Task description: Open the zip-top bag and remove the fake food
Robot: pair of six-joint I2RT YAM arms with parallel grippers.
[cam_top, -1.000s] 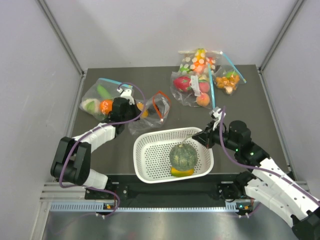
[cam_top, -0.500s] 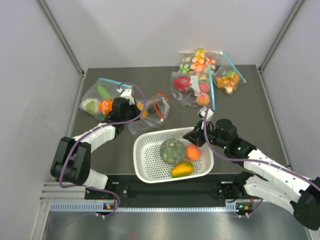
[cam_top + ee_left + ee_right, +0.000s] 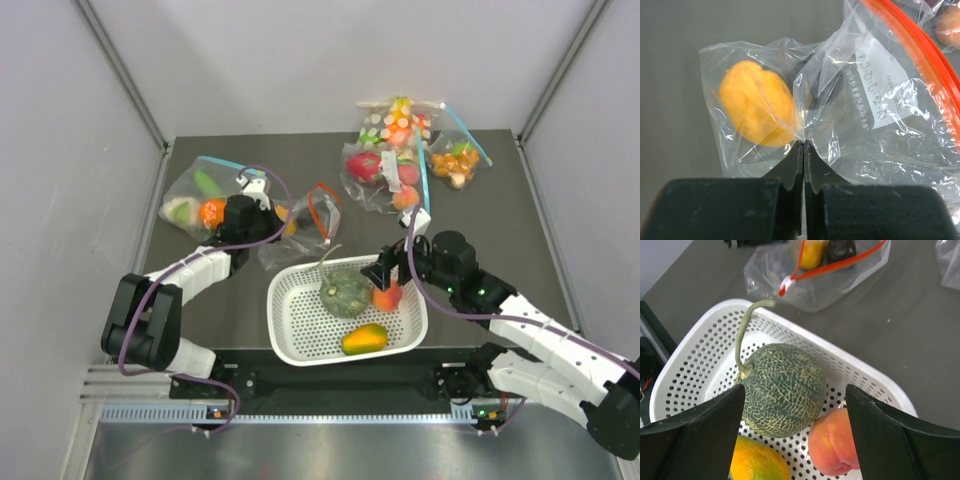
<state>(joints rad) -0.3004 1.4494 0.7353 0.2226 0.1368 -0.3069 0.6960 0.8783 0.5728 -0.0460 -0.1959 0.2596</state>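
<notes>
Fingers clenched: left gripper (image 3: 803, 145) pinches the zip-top bag (image 3: 920, 135) at the basket's (image 3: 298, 332) eleven o'clock, label (image 3: 875, 95) print unreadable; right gripper (image 3: 795, 390) gapes over the melon (image 3: 775, 402).

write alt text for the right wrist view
The open right gripper hovers over a white basket holding a green netted melon, a peach and a mango. Beyond the basket, on the dark table, lies the clear zip-top bag with its red zip strip, a small yellow fruit inside.

Basket (image 3: 298, 325): melon (image 3: 345, 293), peach (image 3: 387, 298) and mango (image 3: 364, 339).
Zip-top bag (image 3: 300, 240): at the basket's 11 o'clock.
Left hand (image 3: 268, 225): at the bag's 9 o'clock.
</notes>
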